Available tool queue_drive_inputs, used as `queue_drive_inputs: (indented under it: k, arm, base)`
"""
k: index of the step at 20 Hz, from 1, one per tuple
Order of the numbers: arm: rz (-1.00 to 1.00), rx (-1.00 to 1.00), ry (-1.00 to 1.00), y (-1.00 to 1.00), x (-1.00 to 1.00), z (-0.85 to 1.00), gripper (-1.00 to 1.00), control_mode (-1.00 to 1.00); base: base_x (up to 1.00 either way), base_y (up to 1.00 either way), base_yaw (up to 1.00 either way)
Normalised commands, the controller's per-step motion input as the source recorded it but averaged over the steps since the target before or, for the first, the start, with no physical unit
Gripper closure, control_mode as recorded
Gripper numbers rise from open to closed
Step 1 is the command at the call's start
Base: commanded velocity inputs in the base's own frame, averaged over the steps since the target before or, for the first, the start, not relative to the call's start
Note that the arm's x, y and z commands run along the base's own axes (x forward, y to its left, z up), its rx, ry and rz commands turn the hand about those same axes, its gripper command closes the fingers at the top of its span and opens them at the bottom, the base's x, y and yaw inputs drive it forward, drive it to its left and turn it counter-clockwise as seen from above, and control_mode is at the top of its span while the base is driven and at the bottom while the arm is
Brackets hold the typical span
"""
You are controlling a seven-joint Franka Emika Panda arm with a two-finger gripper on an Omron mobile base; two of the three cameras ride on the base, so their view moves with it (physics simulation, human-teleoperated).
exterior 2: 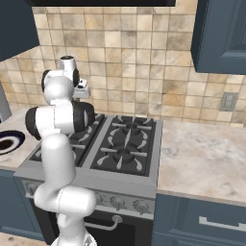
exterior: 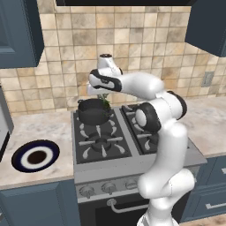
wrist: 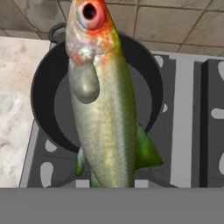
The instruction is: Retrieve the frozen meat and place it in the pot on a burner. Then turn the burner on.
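The pot (exterior: 93, 112) sits on the back left burner (exterior: 94, 119) with its top wide open. The fish (wrist: 103, 100) hangs from the shut claw (exterior: 104, 98) right above it, with room all around. The three other burners are bare. The tile wall (exterior: 66, 57) stands close behind the pot. A plate (exterior: 35, 156) lies well apart on the bench (exterior: 37, 128).

plate (exterior: 35, 156): left counter | wall outlet (exterior 2: 227, 101): backsplash, right

One fish (wrist: 103, 100), one pot (exterior: 93, 111), one plate (exterior: 35, 156) at nine o'clock, four burners (exterior 2: 123, 153), perhaps five knobs (exterior: 109, 188).
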Motion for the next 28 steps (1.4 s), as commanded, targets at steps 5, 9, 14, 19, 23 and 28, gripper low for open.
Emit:
queue_drive_inputs:
  k: [5, 9, 14, 19, 23, 28]
  arm:
    - [0.00, -0.03, 0.00, 0.04, 0.24, -0.26, 1.00, -1.00]
    - [-0.01, -0.01, 0.04, 0.10, 0.01, -0.33, 1.00, -1.00]
    - [-0.02, 0.00, 0.06, 0.02, 0.00, -0.39, 1.00, -1.00]
    - [-0.01, 0.00, 0.05, 0.00, 0.00, -0.45, 1.00, -1.00]
    - [0.00, 0.00, 0.00, 0.00, 0.00, -0.15, 1.00, -1.00]
    - [0.00, 0.00, 0.00, 0.00, 0.00, -0.06, 1.00, -1.00]
  base:
    - [0.00, 0.00, 0.00]
    - [0.00, 0.00, 0.00]
    - [0.00, 0.00, 0.00]
    - [0.00, 0.00, 0.00]
    - [0.00, 0.00, 0.00]
    - [0.00, 0.00, 0.00]
